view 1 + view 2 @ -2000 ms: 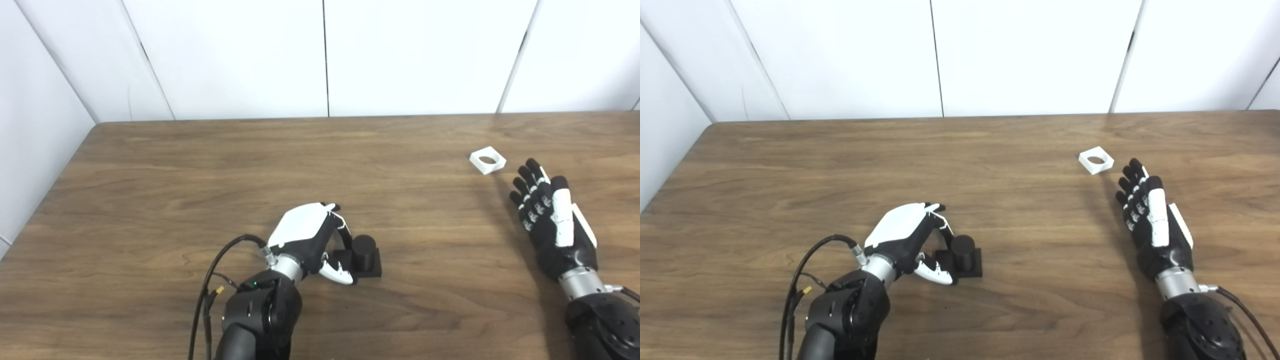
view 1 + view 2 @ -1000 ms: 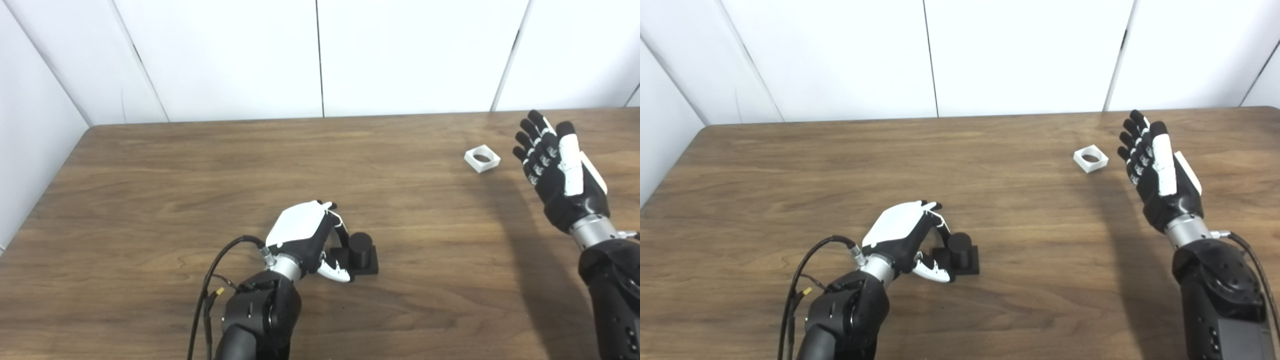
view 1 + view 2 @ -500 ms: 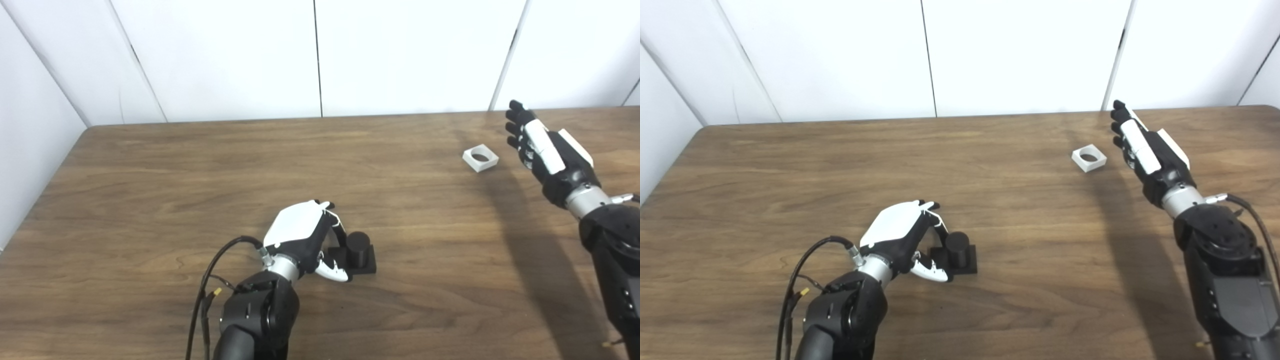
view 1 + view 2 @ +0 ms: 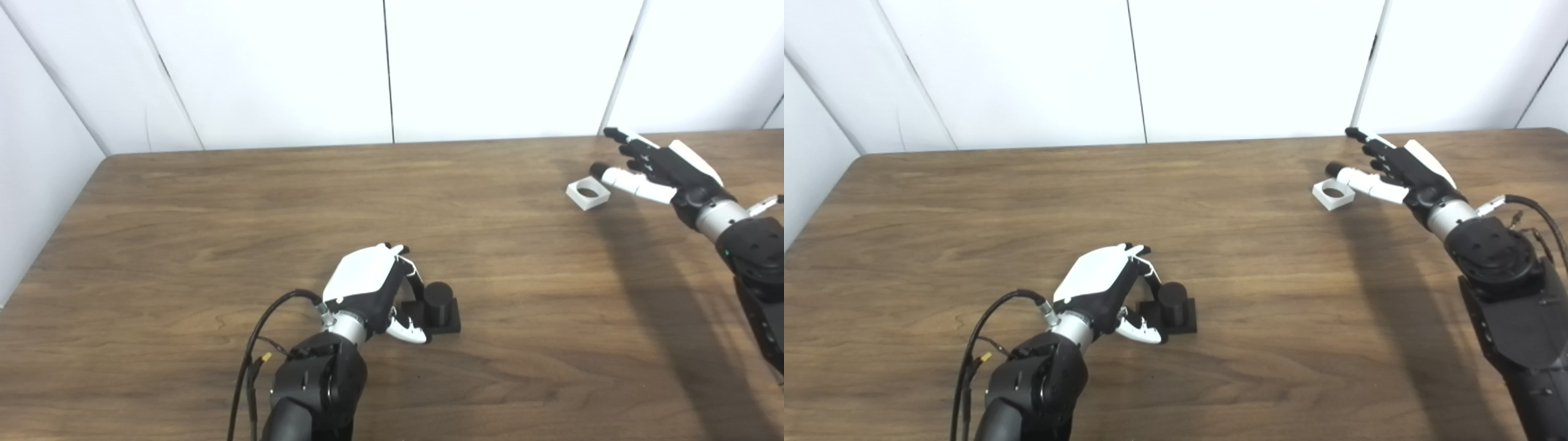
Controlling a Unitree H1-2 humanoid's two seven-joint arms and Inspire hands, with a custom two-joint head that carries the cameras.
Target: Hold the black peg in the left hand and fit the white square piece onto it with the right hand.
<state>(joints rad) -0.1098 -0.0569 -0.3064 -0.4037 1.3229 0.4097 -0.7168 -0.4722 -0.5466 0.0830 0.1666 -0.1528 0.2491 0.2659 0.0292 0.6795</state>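
The left arm enters from the bottom edge, with a black cable (image 4: pixel 257 343) looping off its wrist above the wooden surface (image 4: pixel 184 245). The left hand (image 4: pixel 367 288) rests low on the surface at centre front, its white back plate facing up. Its fingers (image 4: pixel 409 278) curl toward the black peg (image 4: pixel 438 299), and the thumb lies along the near left edge of the peg's square base. The fingers are at the left side of the base; the views do not settle whether they actually grip it or only rest against it. The black peg stands upright on its flat base, which sits flat on the surface, immediately right of the left hand.

The right arm enters from the right side and reaches toward the far right part of the surface. The right hand (image 4: pixel 1396 168) is raised above the surface, palm turned down and to the left, fingers spread apart and extended, holding nothing. The tip of its thumb is just beside the right edge of the white square piece (image 4: pixel 1333 195); contact cannot be confirmed.

The white square piece lies flat on the surface at far right, its round hole facing up, well apart from the black peg.

White wall panels (image 4: pixel 490 61) stand behind the far edge of the surface.
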